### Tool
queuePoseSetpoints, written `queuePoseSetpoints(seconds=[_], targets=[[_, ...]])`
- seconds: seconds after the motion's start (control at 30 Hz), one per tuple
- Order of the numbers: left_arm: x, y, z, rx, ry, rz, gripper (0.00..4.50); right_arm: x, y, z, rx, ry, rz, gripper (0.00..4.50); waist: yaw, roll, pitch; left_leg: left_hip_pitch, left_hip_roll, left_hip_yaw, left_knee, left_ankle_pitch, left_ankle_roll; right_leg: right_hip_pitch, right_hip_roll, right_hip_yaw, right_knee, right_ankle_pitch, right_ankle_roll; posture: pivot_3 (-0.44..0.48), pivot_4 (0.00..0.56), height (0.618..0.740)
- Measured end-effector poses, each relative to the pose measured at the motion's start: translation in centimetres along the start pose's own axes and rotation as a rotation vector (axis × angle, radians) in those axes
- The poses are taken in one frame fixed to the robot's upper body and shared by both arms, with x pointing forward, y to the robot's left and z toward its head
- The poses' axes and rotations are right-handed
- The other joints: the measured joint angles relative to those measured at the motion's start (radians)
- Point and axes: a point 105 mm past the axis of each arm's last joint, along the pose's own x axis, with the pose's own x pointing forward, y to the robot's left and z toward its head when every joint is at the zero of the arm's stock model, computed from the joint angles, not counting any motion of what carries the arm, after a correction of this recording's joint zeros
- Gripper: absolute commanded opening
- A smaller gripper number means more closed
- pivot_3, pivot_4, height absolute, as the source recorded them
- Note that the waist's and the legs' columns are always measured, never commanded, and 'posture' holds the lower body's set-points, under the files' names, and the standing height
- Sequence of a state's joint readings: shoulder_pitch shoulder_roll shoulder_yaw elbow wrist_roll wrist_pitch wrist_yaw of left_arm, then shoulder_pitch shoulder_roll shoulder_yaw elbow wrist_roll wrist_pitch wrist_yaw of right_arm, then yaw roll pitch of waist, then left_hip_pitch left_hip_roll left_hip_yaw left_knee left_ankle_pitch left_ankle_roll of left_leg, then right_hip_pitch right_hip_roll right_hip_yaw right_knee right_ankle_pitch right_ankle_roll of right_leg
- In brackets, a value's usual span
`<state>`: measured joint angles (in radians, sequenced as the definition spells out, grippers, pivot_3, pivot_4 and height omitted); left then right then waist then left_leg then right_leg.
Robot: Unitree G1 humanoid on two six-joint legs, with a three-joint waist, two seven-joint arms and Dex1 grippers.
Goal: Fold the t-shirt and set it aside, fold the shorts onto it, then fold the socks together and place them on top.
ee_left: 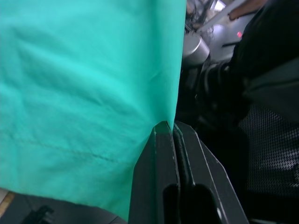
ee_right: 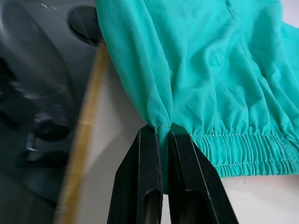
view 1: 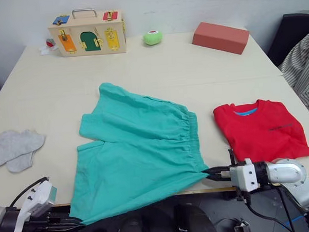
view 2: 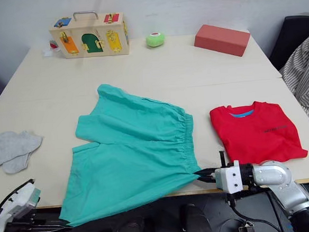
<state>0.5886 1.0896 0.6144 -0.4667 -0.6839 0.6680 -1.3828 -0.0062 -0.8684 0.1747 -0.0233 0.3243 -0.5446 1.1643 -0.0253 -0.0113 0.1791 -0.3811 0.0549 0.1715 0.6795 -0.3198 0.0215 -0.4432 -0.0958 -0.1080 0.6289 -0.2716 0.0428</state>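
Shorts (view 1: 141, 151) spread flat mid-table, long axis running from waistband beside the t-shirt (view 1: 261, 129) to leg hems toward the socks (view 1: 14, 149); near edge overhanging the table (view 1: 140, 64) front. Left gripper (view 1: 72, 223) jaws pressed together on the near hem corner; right gripper (view 1: 211, 173) jaws pinching the near waistband corner. T-shirt folded, collar pointing away. Far beyond the shorts: wooden latch box (view 1: 87, 33), green ball (view 1: 153, 37), red block (view 1: 220, 37). Striped cloth (view 1: 305, 73) past the t-shirt.

Evenly and softly lit, bright, without glare. Faint shadows only under the shorts (view 1: 141, 154) near the lower edge. Blurred at the wrist views' dark backgrounds.
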Motion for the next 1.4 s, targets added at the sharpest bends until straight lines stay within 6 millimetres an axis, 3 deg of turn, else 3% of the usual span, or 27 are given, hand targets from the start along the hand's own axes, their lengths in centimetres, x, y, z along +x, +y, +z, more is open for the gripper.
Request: queuePoseSetpoints(seconds=[0.17, 0.33, 0.5, 0.6, 0.7, 0.83, 1.0, 1.2, 1.4], targets=[[-1.3, 2.4, 6.0, 0.209, -0.153, 0.076, 0.04, -0.6, -1.9, 2.0, 0.11, -0.083, -0.057, 0.0, 0.003, 0.0, 0.0, 0.0, 0.001, -0.001, 0.0, 0.0, -0.001, 0.0, 0.0, 0.0, 0.001, 0.0, 0.0, 0.0, 0.15, 0.74], [-2.6, 6.0, 13.2, 0.446, -0.314, 0.174, 0.04, -1.4, -5.1, 3.2, 0.294, -0.137, -0.178, 0.0, 0.011, 0.0, 0.0, 0.001, 0.0, 0.0, 0.0, 0.0, -0.002, 0.0, 0.0, 0.0, 0.003, 0.0, -0.001, 0.0, 0.15, 0.74], [-2.0, 11.1, 23.2, 0.712, -0.404, 0.33, 0.04, -1.3, -10.5, 4.0, 0.483, -0.267, -0.424, 0.0, 0.031, -0.005, 0.0, -0.001, -0.005, 0.002, 0.003, 0.002, -0.001, -0.001, 0.006, -0.001, 0.009, 0.001, 0.0, 0.0, 0.15, 0.74], [-1.9, 13.2, 27.0, 0.81, -0.364, 0.453, 0.04, -1.0, -12.4, 3.8, 0.533, -0.27, -0.497, 0.0, 0.027, -0.005, 0.0, -0.002, -0.006, 0.004, 0.003, 0.002, 0.001, -0.002, 0.007, -0.001, 0.007, 0.002, 0.001, 0.0, 0.15, 0.74], [-1.2, 15.6, 27.8, 0.8, -0.312, 0.533, 0.04, -0.8, -13.9, 2.4, 0.592, -0.237, -0.588, 0.0, 0.015, -0.005, 0.0, -0.004, -0.006, 0.005, 0.003, 0.001, 0.001, -0.004, 0.01, -0.003, 0.007, 0.002, 0.003, 0.0, 0.15, 0.74], [0.3, 18.6, 27.0, 0.733, -0.249, 0.623, 0.04, 0.0, -15.6, 0.3, 0.624, -0.145, -0.696, 0.0, 0.009, -0.006, 0.0, -0.007, -0.005, 0.005, 0.003, 0.002, 0.001, -0.007, 0.011, -0.002, 0.008, 0.002, 0.003, 0.0, 0.15, 0.74], [2.0, 20.5, 25.9, 0.686, -0.236, 0.694, 0.04, 0.8, -15.4, -2.6, 0.676, -0.06, -0.768, 0.0, 0.009, -0.007, 0.001, -0.008, -0.002, 0.006, 0.004, 0.002, 0.001, -0.008, 0.011, -0.002, 0.008, 0.003, 0.004, 0.0, 0.15, 0.74], [2.6, 22.1, 24.7, 0.628, -0.24, 0.787, 0.04, 1.9, -15.5, -3.5, 0.663, -0.042, -0.8, 0.0, -0.003, -0.008, 0.001, -0.007, -0.001, 0.006, 0.004, 0.002, 0.001, -0.008, 0.012, -0.002, 0.009, 0.003, 0.005, 0.0, 0.15, 0.74], [2.6, 22.9, 23.4, 0.547, -0.328, 0.815, 1.54, 1.6, -15.5, -3.9, 0.65, -0.011, -0.818, 1.87, -0.003, -0.008, 0.001, -0.007, 0.001, 0.006, 0.004, 0.002, 0.001, -0.008, 0.013, -0.002, 0.009, 0.003, 0.004, 0.0, 0.15, 0.74]])
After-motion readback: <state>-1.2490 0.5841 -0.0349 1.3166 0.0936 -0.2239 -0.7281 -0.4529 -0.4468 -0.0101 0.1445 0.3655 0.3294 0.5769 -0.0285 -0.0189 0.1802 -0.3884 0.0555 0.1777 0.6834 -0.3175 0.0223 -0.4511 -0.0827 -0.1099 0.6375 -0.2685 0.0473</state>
